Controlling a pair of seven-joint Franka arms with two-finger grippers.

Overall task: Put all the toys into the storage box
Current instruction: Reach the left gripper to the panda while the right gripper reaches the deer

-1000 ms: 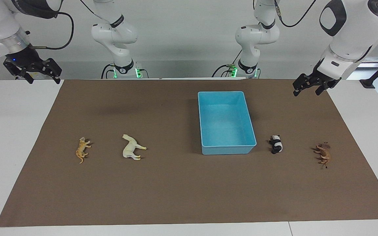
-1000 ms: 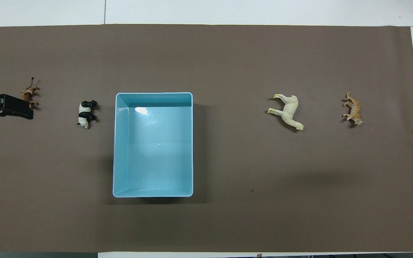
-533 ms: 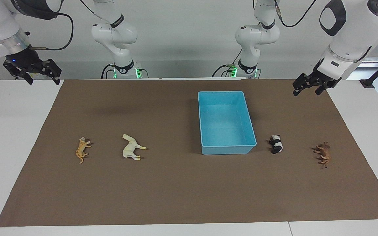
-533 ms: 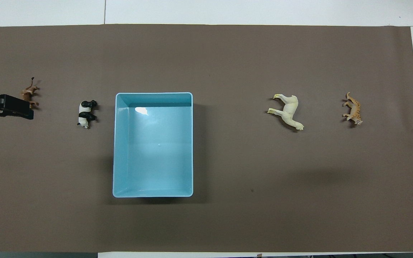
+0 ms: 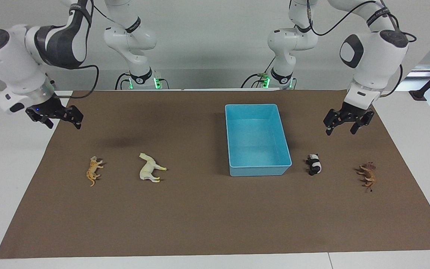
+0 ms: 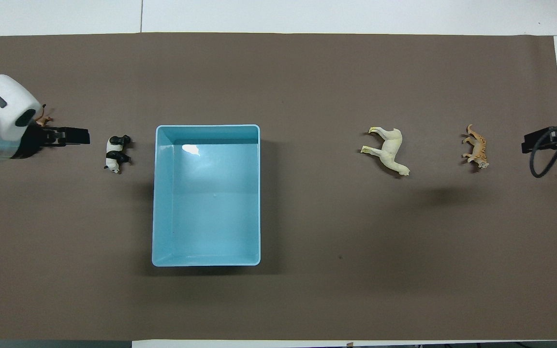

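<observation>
Facing view: left hand (image 5: 342,127) and right hand (image 5: 62,121) both wide, empty, above the mat (image 5: 200,209).

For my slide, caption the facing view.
Four toy animals lie beside an empty storage box; both open tools hang above the mat.

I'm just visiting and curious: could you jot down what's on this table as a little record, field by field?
surface: brown mat on a white table
storage box: light blue, nothing in it
toys on the mat: tiger, cream horse, panda, brown horned animal, all lying on their sides
nearest the box: the panda
left gripper: open, in the air over the mat
right gripper: open, in the air over the mat's edge
toys held: none
</observation>
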